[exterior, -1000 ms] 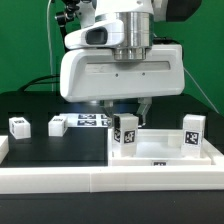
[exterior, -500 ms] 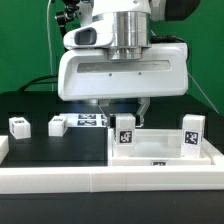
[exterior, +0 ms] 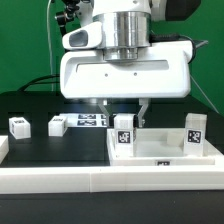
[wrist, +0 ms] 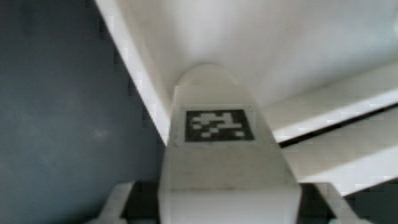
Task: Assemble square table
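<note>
The white square slab (exterior: 165, 152) lies on the table at the exterior view's right, behind the front rail. Two tagged white legs stand on it: one at its near-left corner (exterior: 123, 133), one at the right (exterior: 194, 130). My gripper (exterior: 125, 110) hangs straight over the left leg and is shut on its top. In the wrist view that leg (wrist: 222, 130) runs up between the fingers (wrist: 125, 200), tag facing the camera, with the slab's edge (wrist: 178, 45) beyond it. Two more leg blocks (exterior: 19, 125) (exterior: 57, 125) lie on the black table at the left.
The marker board (exterior: 92, 120) lies flat behind the gripper. A long white rail (exterior: 90, 182) runs along the table's front edge. A green wall stands behind the table, and the arm's wide body fills the upper middle of the exterior view.
The gripper's hand has turned a lot over the left leg. That leg sits slightly lower, and the slab with the right leg has shifted slightly to the right.
</note>
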Robot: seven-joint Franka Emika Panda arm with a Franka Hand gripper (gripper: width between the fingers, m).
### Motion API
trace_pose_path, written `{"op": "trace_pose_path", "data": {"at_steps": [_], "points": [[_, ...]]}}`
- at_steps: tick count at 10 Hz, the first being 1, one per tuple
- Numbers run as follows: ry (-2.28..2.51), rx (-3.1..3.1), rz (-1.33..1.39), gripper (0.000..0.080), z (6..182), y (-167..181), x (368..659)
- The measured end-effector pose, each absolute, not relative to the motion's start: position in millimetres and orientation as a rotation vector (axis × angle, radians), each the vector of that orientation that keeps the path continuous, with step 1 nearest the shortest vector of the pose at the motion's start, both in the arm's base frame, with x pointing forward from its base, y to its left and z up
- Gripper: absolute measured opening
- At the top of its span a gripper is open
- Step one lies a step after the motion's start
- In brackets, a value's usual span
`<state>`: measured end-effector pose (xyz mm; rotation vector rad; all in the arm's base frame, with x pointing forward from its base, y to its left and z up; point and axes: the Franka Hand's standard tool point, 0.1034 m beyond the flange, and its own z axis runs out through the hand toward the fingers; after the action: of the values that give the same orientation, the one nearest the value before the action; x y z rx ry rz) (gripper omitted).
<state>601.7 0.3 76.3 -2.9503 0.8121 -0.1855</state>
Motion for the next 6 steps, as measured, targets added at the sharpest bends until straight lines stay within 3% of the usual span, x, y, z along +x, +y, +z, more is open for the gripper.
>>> {"op": "trace_pose_path", "data": {"at_steps": [6], "points": [[1.595,-2.602,-0.034,0.0290,78.2,3.5,599.4]]}}
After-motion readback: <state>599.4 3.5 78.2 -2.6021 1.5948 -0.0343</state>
